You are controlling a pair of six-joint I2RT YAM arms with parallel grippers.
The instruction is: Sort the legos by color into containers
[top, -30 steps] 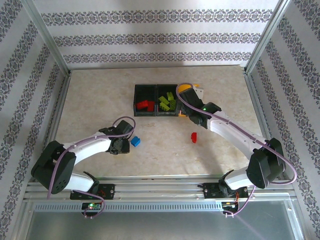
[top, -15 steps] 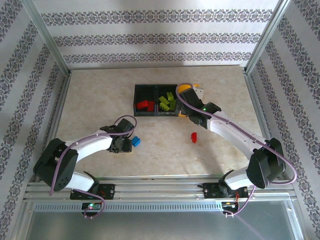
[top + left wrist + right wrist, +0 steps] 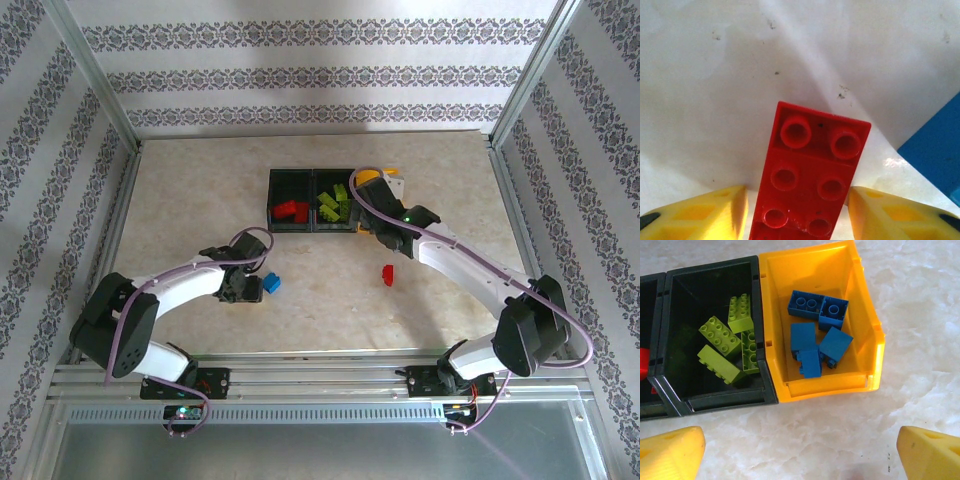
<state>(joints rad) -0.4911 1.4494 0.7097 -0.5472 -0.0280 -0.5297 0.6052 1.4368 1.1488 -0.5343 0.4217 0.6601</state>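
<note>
Down on the pale worktop (image 3: pixel 705 75), the left claw (image 3: pixel 797 205) straddles a red lego (image 3: pixel 810 175), hugging it closely on both sides; whether it clenches the piece, I cannot tell. A blue lego (image 3: pixel 935 150) lies just beside. The right claw (image 3: pixel 800 450) hangs released, spread wide, over the yellow container (image 3: pixel 867 330) holding blue legos (image 3: pixel 810 347), next to a black container (image 3: pixel 670 340) holding green legos (image 3: pixel 730 340).

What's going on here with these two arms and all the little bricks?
This robot is sorting bricks by colour into three joined bins. The left gripper has its fingers either side of a red brick on the table, next to a loose blue brick. The right gripper, open, hovers by the yellow bin holding blue bricks. Another red brick lies loose.
</note>
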